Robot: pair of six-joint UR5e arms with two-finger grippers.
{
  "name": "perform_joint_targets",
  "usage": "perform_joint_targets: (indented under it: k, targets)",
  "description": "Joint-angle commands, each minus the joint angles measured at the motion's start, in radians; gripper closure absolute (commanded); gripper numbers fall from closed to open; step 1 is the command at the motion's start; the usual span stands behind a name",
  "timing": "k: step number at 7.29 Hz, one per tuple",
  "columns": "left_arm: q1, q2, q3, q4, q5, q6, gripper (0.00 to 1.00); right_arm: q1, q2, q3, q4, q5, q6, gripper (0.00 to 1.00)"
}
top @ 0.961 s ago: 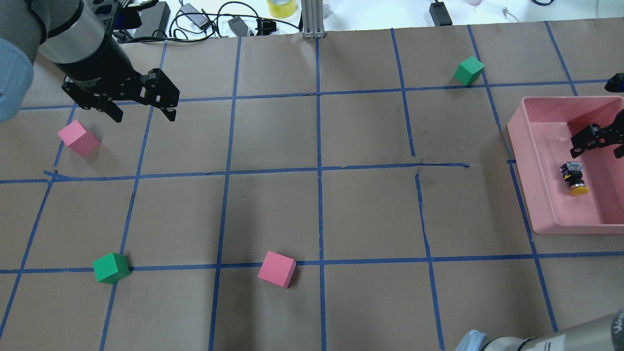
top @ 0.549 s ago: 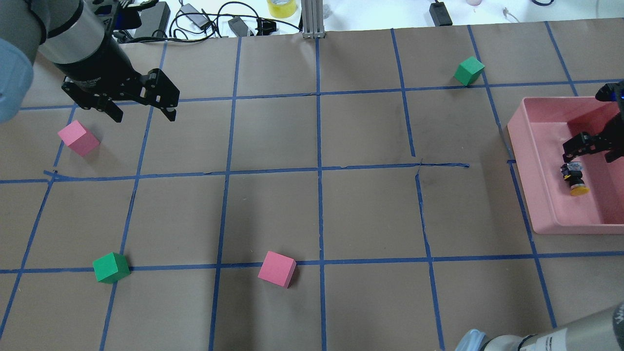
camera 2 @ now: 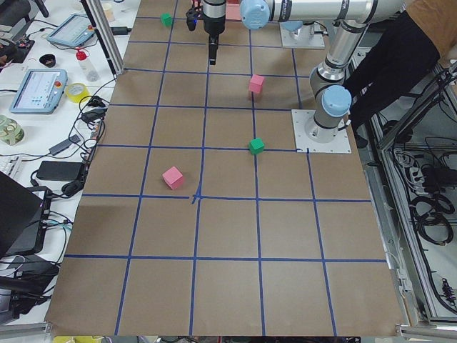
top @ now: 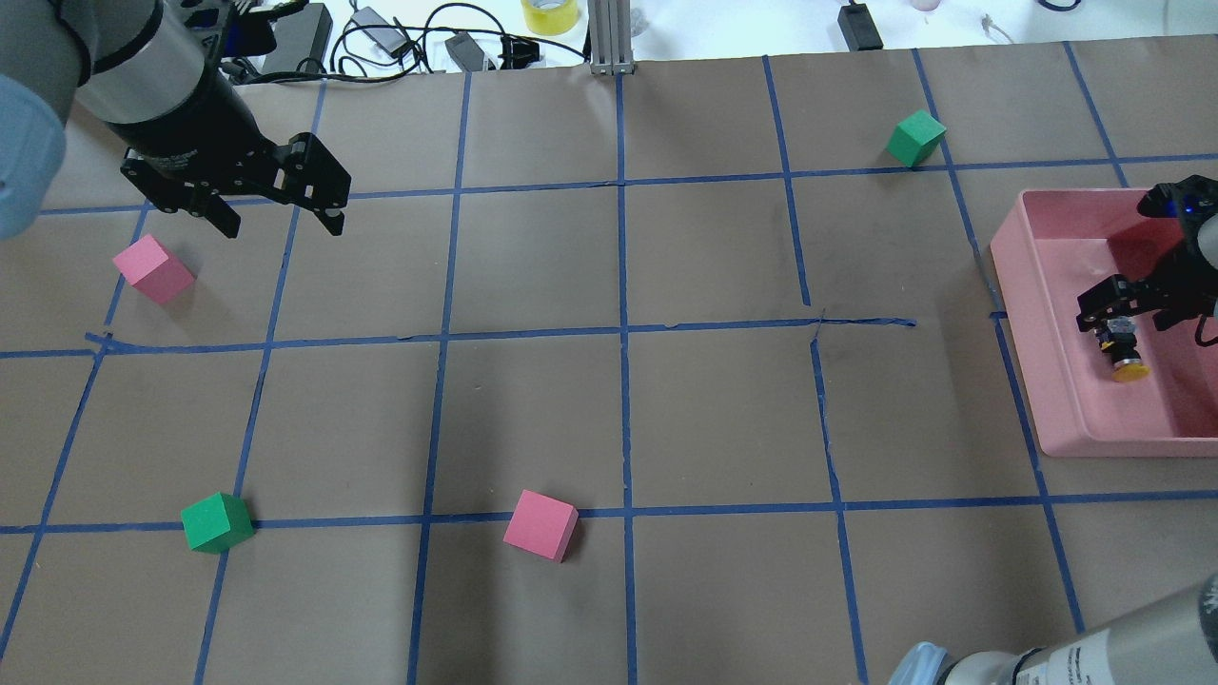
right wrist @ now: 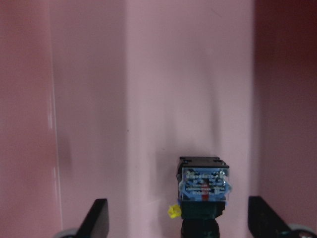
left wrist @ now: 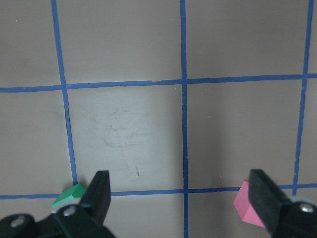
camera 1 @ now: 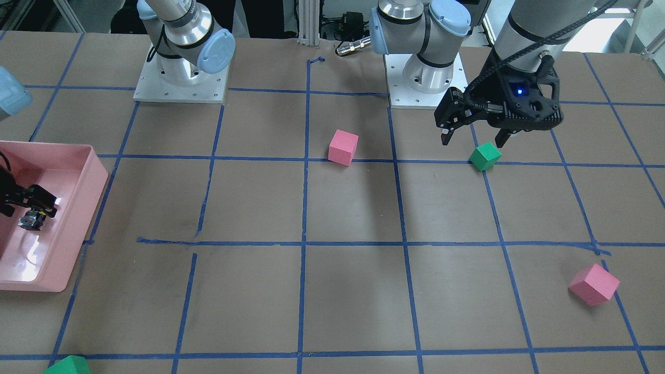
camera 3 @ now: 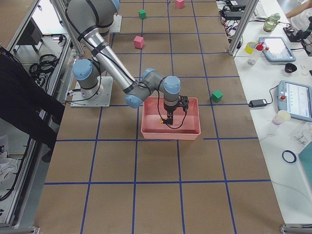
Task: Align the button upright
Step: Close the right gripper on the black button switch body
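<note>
The button (top: 1123, 350) lies on its side in the pink tray (top: 1011, 271), its yellow cap toward the robot and its base block away from it. My right gripper (top: 1132, 312) is open just over the base end. In the right wrist view the button (right wrist: 204, 191) sits low between the two spread fingers (right wrist: 97, 218), nearer the right one. In the front view the gripper (camera 1: 23, 208) hangs over the button (camera 1: 30, 221). My left gripper (top: 283, 225) is open and empty, high over the table's far left; it also shows in the left wrist view (left wrist: 181, 184).
A pink cube (top: 152, 269) lies near the left gripper. A green cube (top: 217, 521) and another pink cube (top: 540, 525) lie near the robot. A green cube (top: 915, 138) lies beyond the tray. The tray walls (camera 1: 83, 208) surround the right gripper.
The right gripper has moved down inside the tray, ending over the button's base end. The button and the left arm have not moved.
</note>
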Motion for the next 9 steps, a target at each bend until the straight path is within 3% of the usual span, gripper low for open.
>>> perform_joint_targets:
  k: [1,9]
  targets:
    - [0.0,0.0,0.0,0.002,0.001,-0.001,0.0,0.0,0.004,0.002,0.0,0.001,-0.018,0.0]
    - [0.0,0.0,-0.002,0.002,-0.001,-0.001,0.0,0.0,0.042,0.008,-0.031,0.002,-0.018,0.0]
